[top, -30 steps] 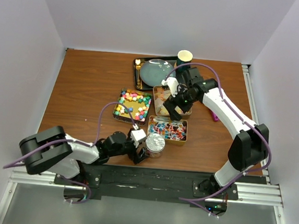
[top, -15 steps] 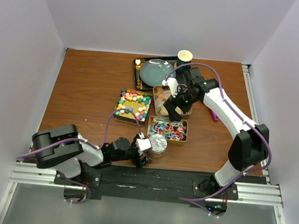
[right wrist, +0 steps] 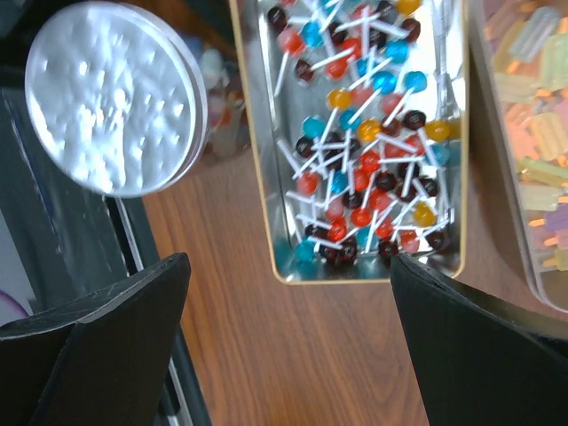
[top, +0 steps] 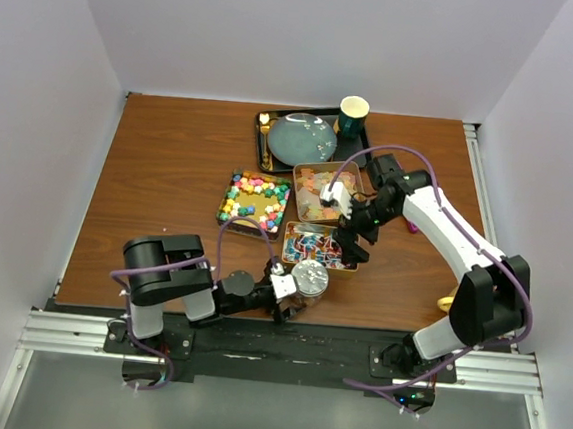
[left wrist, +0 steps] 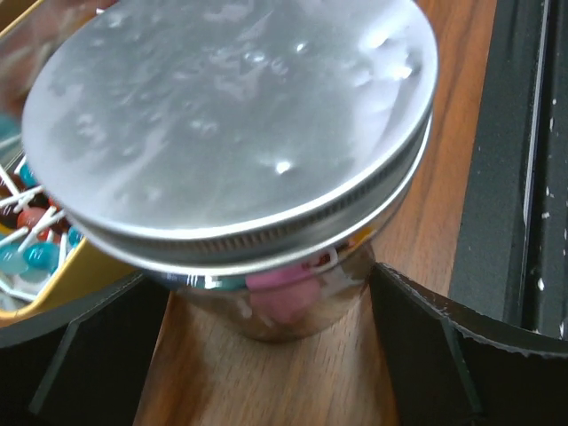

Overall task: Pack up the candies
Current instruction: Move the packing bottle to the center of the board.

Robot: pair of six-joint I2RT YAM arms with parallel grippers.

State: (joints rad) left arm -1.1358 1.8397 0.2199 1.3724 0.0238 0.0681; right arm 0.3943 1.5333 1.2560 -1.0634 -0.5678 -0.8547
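The candies lie in three open tins: multicoloured stars [top: 255, 200], pale gummies [top: 319, 191] and small lollipops [top: 316, 247]. In the right wrist view the lollipops [right wrist: 359, 133] fill a gold-rimmed tin, with the gummies [right wrist: 532, 133] at the right edge. A glass jar [top: 309, 277] with a silver lid [left wrist: 240, 115] stands near the front edge, and pink candy [left wrist: 280, 293] shows through its glass. My left gripper [top: 300, 288] is open, a finger on each side of the jar's base [left wrist: 266, 355]. My right gripper [top: 352, 246] hangs open over the near end of the lollipop tin [right wrist: 288, 346].
A black tray [top: 264, 157] at the back holds a blue plate [top: 301, 138] and a cup [top: 354, 111]. A purple item [top: 412, 224] peeks out under the right arm. A small yellow thing [top: 444, 304] lies at the right front. The black front rail [left wrist: 532, 177] runs close in front of the jar.
My left gripper has opened wider around the jar while its arm moved to the right. The right gripper has moved from the gummy tin to the lollipop tin's near end.
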